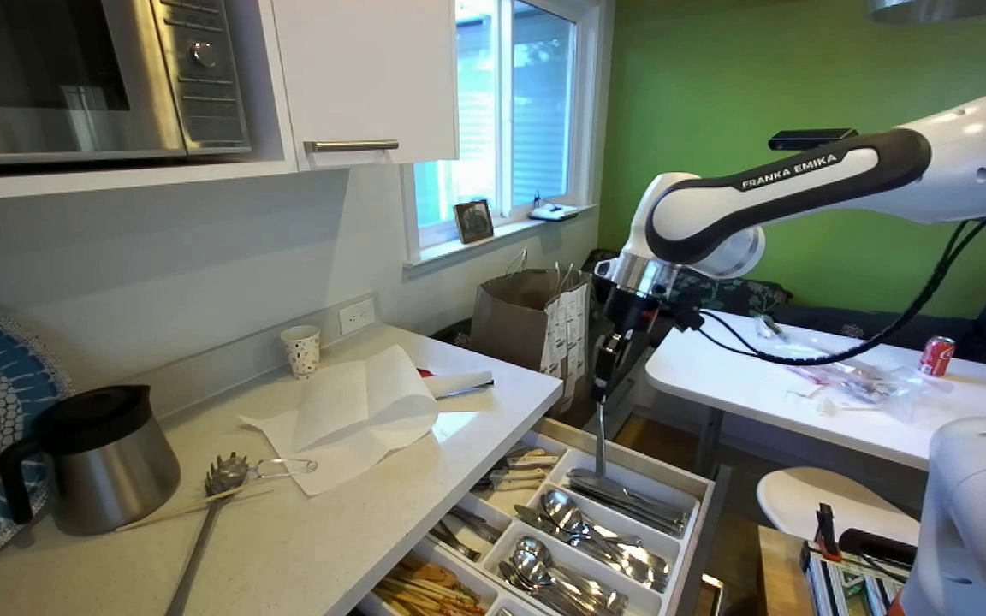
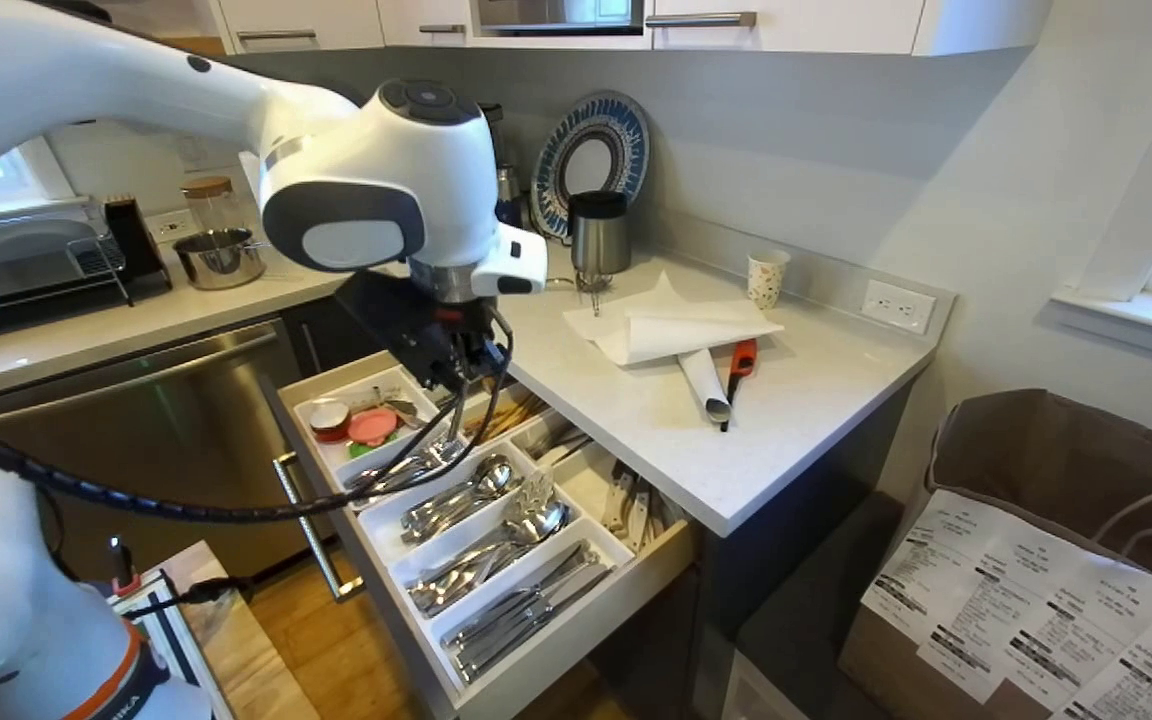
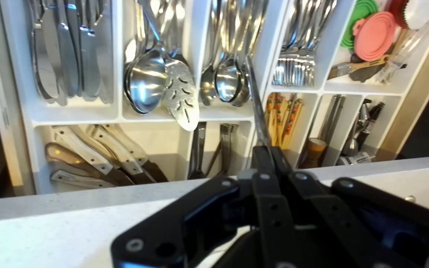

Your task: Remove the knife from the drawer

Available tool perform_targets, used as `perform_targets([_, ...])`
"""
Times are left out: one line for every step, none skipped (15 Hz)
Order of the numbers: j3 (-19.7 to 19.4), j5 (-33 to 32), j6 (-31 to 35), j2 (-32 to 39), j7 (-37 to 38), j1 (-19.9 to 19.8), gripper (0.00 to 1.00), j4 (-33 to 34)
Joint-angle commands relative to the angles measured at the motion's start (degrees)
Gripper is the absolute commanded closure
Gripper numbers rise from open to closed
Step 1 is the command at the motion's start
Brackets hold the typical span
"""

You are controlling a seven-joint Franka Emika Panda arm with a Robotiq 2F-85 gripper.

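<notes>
Black hand (image 3: pixel 269 152) clamps the knife (image 3: pixel 257 102); only an exterior view shows a red can (image 1: pixel 937 356).

A steel jug (image 1: pixel 121 470), spotted cup (image 1: pixel 301 352) and white paper (image 1: pixel 360 419) share the counter (image 1: pixel 313 547)

A microwave (image 1: pixel 95 81) and cutlery drawer (image 2: pixel 606 612) mark a kitchen.

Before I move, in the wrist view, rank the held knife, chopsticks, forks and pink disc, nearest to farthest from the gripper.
1. Knife, held in the gripper
2. Chopsticks, just upper right
3. Forks, beyond the chopsticks
4. Pink disc, top right
</notes>
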Motion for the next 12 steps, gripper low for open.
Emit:
perform_targets([1.2, 5.9, -5.4, 6.1, 4.2, 3.1, 0.99, 10.1])
perform_targets([1.6, 7.8, -5.2, 7.7, 4.7, 3.6, 0.99, 12.3])
perform_targets([1.7, 9.8, -6.2, 10.0, 5.2, 4.1, 0.99, 15.3])
perform_targets([1.9, 11.7, -6.3, 11.7, 5.3, 4.2, 0.99, 17.5])
perform_targets([2.0, 13.8, -6.4, 14.1, 5.7, 4.1, 0.99, 20.4])
perform_targets([2.1, 15.9, -6.6, 16.3, 6.1, 3.8, 0.99, 22.9])
perform_targets([2.2, 18.1, -6.3, 19.1, 6.8, 3.3, 0.99, 25.6])
perform_targets([2.5, 20.1, -6.4, 21.3, 7.5, 2.6, 0.99, 27.8])
perform_targets([2.9, 22.1, -6.0, 23.8, 8.4, 1.9, 0.99, 30.3])
perform_targets([3.2, 24.0, -6.1, 26.2, 9.7, 1.1, 0.99, 32.7])
perform_targets([3.5, 26.3, -6.7, 28.8, 11.0, 0.2, 0.99, 35.2])
perform_targets([4.0, 27.8, -5.9, 30.8, 12.4, -0.6, 0.99, 37.0])
